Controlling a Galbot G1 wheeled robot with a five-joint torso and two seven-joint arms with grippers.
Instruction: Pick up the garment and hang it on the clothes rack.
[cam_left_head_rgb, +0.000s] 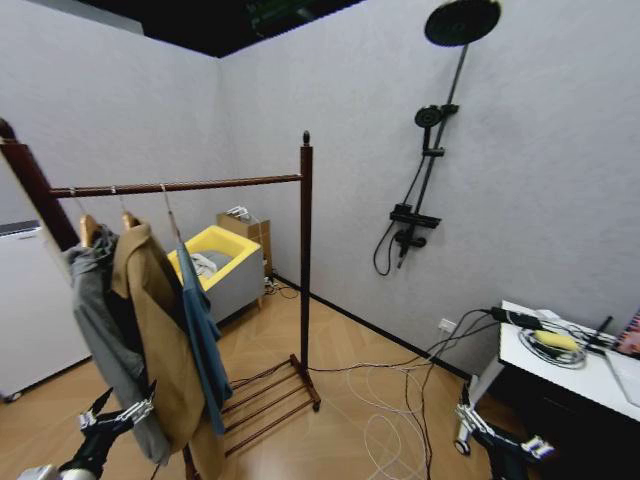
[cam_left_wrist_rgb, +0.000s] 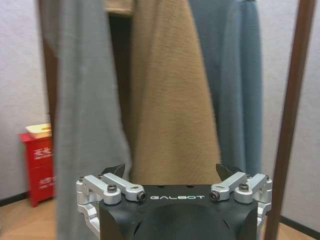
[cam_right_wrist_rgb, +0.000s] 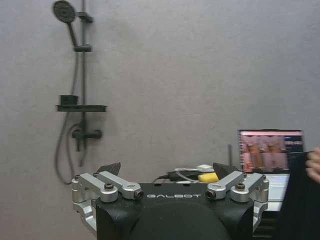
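Observation:
The dark teal-blue garment (cam_left_head_rgb: 203, 335) hangs from the bar of the reddish-brown clothes rack (cam_left_head_rgb: 306, 250), beside a long tan coat (cam_left_head_rgb: 155, 340) and a grey hooded jacket (cam_left_head_rgb: 100, 320). My left gripper (cam_left_head_rgb: 118, 408) is low at the bottom left, in front of the hanging clothes, open and holding nothing. In the left wrist view my left gripper (cam_left_wrist_rgb: 170, 171) faces the tan coat (cam_left_wrist_rgb: 170, 100), with the garment (cam_left_wrist_rgb: 235, 75) and a post of the clothes rack (cam_left_wrist_rgb: 292, 110) beyond it. My right gripper (cam_left_head_rgb: 500, 432) is low at the bottom right, open and empty (cam_right_wrist_rgb: 167, 169).
Black shower fittings (cam_left_head_rgb: 425, 180) hang on the far wall. A yellow-lined grey tub (cam_left_head_rgb: 222, 265) stands behind the rack. Cables (cam_left_head_rgb: 390, 400) trail over the wooden floor. A white table (cam_left_head_rgb: 590, 375) with cords stands at the right, and a red cabinet (cam_left_wrist_rgb: 37, 165) stands at the wall behind the hanging clothes.

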